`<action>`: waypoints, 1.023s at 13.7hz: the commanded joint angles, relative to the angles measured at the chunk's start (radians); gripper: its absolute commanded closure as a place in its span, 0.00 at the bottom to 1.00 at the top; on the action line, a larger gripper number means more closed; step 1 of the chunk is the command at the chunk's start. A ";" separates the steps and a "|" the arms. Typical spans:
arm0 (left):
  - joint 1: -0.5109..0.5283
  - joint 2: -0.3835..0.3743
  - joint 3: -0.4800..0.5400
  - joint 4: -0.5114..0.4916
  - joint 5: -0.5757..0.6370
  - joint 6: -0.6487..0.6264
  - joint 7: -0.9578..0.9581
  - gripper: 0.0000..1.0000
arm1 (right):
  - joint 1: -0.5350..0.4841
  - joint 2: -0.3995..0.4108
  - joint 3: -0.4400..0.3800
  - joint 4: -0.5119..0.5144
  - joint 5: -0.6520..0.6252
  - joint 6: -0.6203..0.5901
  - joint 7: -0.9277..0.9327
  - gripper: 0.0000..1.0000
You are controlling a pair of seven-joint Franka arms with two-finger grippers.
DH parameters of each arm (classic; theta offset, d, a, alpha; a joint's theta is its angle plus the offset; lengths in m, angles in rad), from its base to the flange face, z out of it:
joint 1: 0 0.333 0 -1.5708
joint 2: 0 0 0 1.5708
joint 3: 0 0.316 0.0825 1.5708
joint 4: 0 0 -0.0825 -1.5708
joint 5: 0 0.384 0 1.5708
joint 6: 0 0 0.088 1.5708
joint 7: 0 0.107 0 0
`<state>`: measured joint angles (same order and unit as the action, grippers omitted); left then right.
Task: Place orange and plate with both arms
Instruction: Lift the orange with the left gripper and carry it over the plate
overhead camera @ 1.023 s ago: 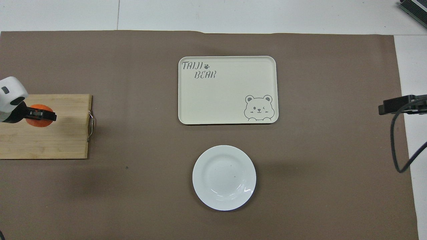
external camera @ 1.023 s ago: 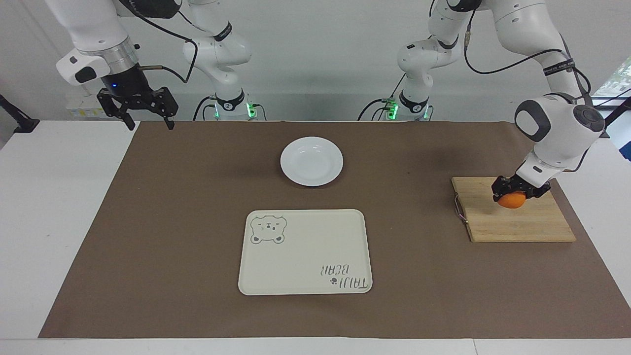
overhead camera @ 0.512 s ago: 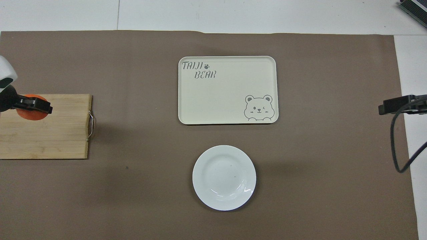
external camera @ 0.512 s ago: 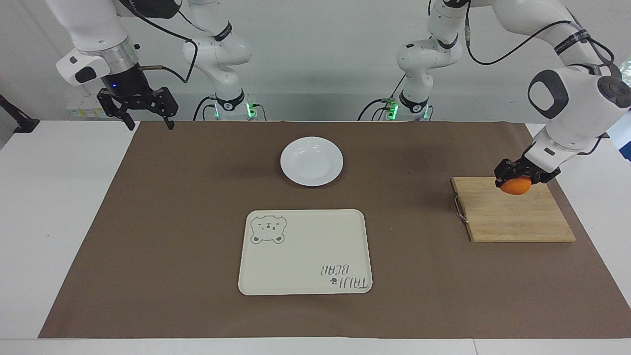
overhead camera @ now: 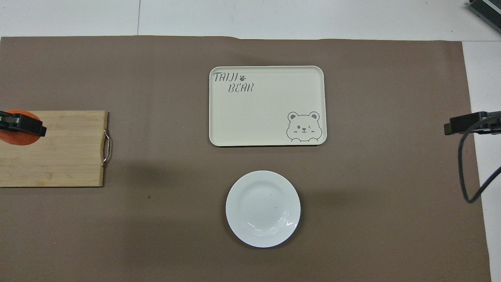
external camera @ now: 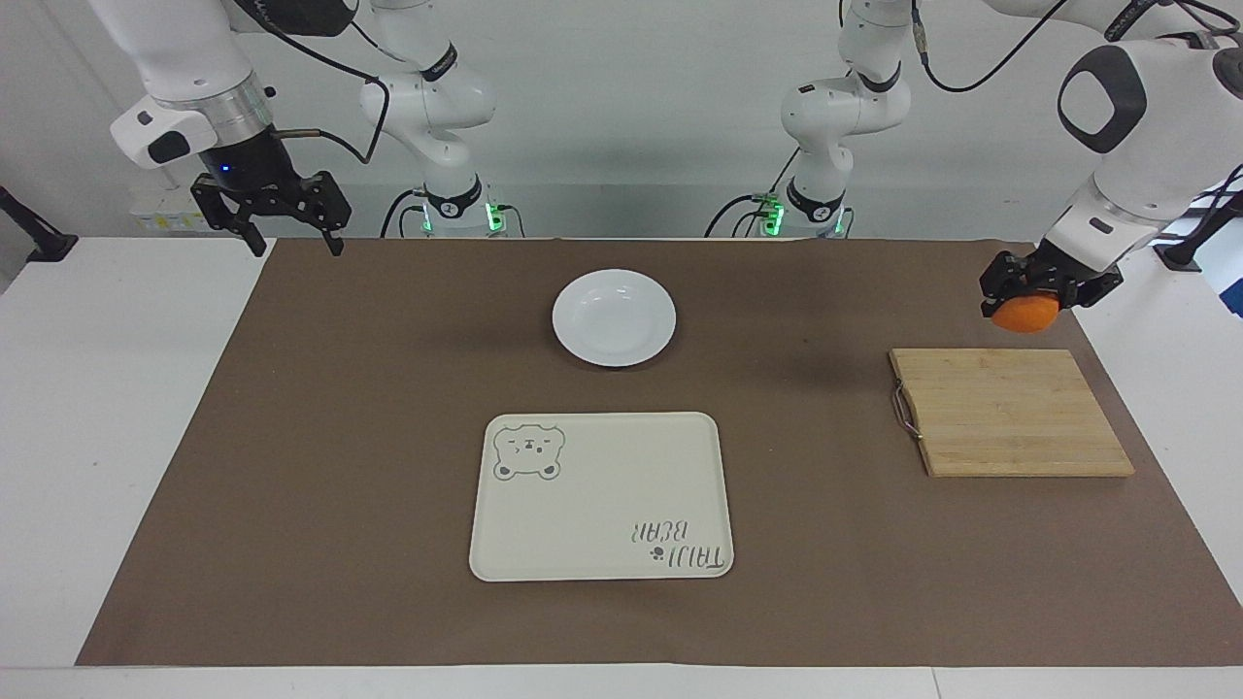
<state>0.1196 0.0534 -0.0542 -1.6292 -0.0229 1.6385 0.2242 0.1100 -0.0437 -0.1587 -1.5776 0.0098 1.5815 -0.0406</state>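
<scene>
Holding the orange (external camera: 1024,314) aloft in the left gripper (external camera: 1039,288), fingers clamped on the fruit.

Hanging over the cutting board (external camera: 1010,411) at the left arm's end of the table, clear of the wood; seen from above almost whole at the picture's edge, so probably above the board's outer part. Waiting over the brown mat's (external camera: 340,437) side edge at the other end: right gripper (external camera: 287,243), fingers spread wide, gripping nothing. Resting on the mat mid-table: plate (external camera: 614,317), bare, nearer the robots than the tray (external camera: 602,496).
</scene>
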 commanded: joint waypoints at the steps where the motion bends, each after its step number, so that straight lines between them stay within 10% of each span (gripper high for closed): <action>1: -0.046 -0.003 0.004 0.037 0.018 -0.051 -0.072 1.00 | -0.009 -0.022 0.008 -0.025 -0.011 0.009 0.008 0.00; 14: -0.412 -0.090 -0.029 -0.086 0.008 0.046 -0.535 1.00 | -0.009 -0.022 0.010 -0.025 -0.011 0.009 0.008 0.00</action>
<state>-0.2456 0.0265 -0.0961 -1.6319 -0.0229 1.6279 -0.2615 0.1100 -0.0437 -0.1587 -1.5776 0.0098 1.5815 -0.0406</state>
